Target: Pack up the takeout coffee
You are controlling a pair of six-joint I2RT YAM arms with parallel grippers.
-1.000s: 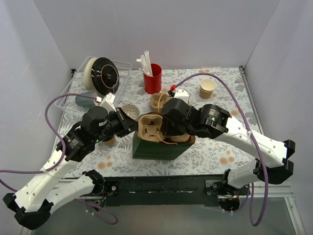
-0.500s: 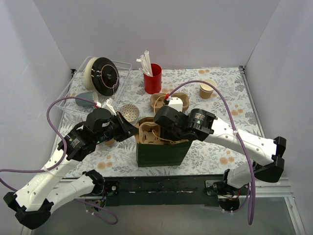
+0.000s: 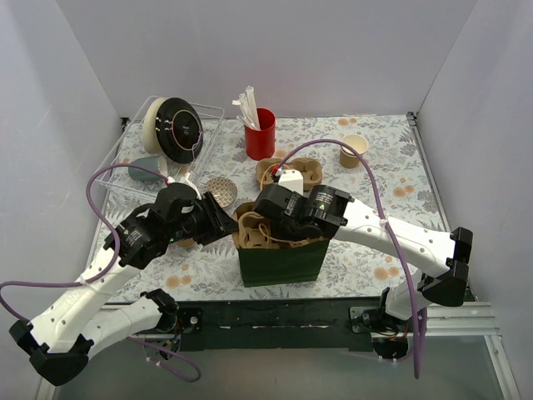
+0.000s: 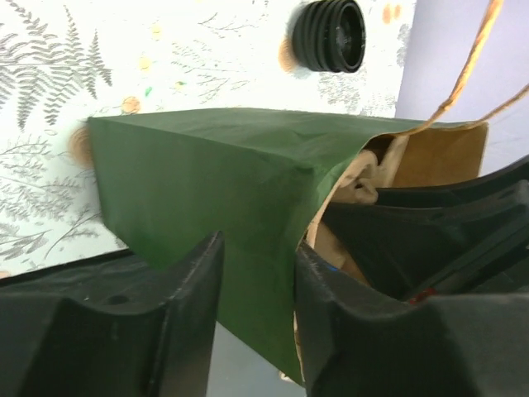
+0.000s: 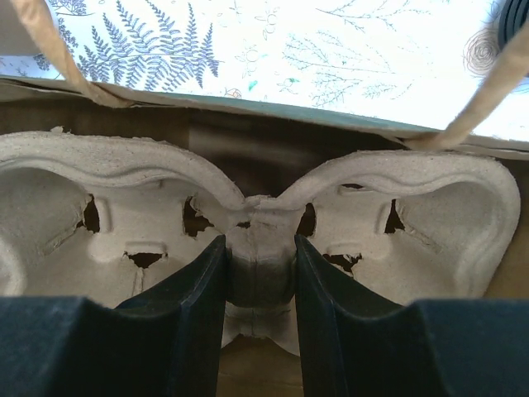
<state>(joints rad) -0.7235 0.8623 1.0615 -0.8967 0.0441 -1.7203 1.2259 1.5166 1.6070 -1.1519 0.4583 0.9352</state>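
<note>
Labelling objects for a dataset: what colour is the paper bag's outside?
The paper bag is dark green; left wrist view.

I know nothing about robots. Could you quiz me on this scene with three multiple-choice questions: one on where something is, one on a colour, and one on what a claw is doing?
1. Where does the red cup stand relative to the paper bag?
A) inside it
B) behind it, farther from the arms
C) on top of it

2. What colour is the bag's outside?
A) green
B) white
C) red

3. What is the right claw doing?
A) hanging open
B) gripping the pulp cup carrier by its middle ridge
C) holding a spoon

Answers:
1 B, the top view shows it farther back.
2 A, its outer walls are dark green.
3 B, the right wrist view shows it clamped on the ridge.
</note>
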